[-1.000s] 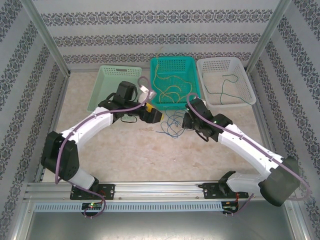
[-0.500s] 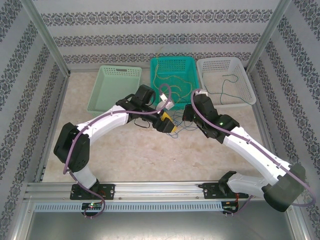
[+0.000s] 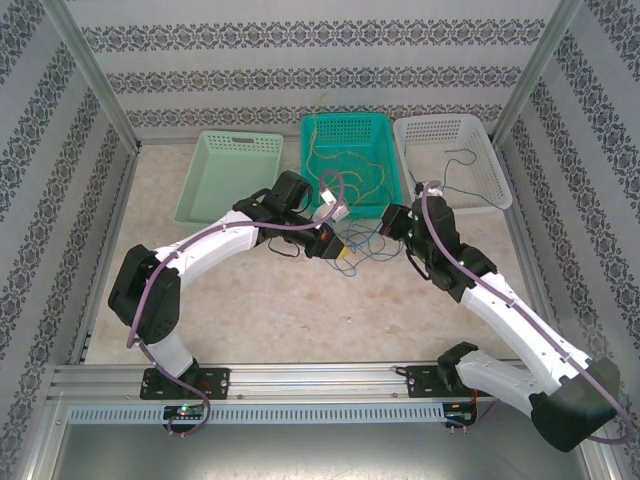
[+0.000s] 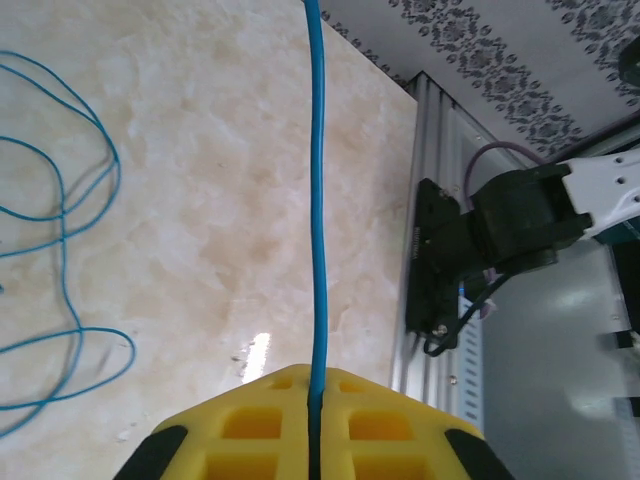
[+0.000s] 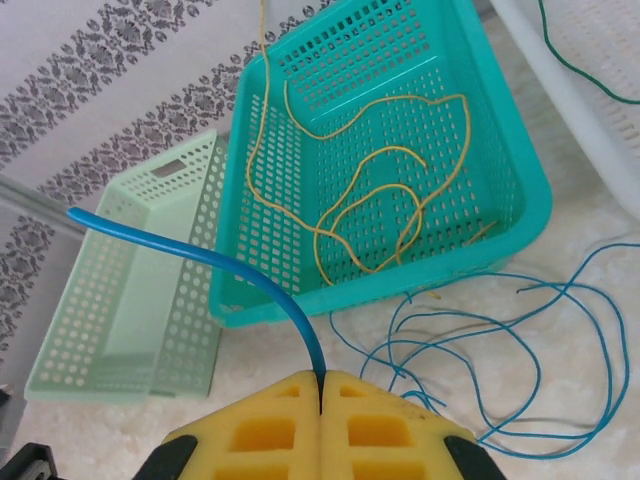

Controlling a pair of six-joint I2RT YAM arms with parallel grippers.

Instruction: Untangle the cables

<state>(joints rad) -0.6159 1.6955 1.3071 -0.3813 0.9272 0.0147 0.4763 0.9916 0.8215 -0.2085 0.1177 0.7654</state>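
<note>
Cables partly sorted. Left fingers (image 4: 295,400), wide a second ago, now pinch a blue cable (image 4: 318,200) at centre. Blue tangle (image 3: 362,248) lies on the bench (image 3: 280,300); yellow ones (image 5: 360,215) sit in teal basket (image 5: 250,220) at 12; right fingers (image 5: 340,400) grip blue too; green one (image 5: 575,68) in white basket (image 3: 440,120) at 1.

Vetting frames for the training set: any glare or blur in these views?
Left wrist: small white glare patch on the glossy beige marble-look tabletop; the thin blue cable pinched in the yellow-padded left hand is sharp. Right wrist: teal perforated plastic basket crisp. Top external: even light, faint shadows.
</note>
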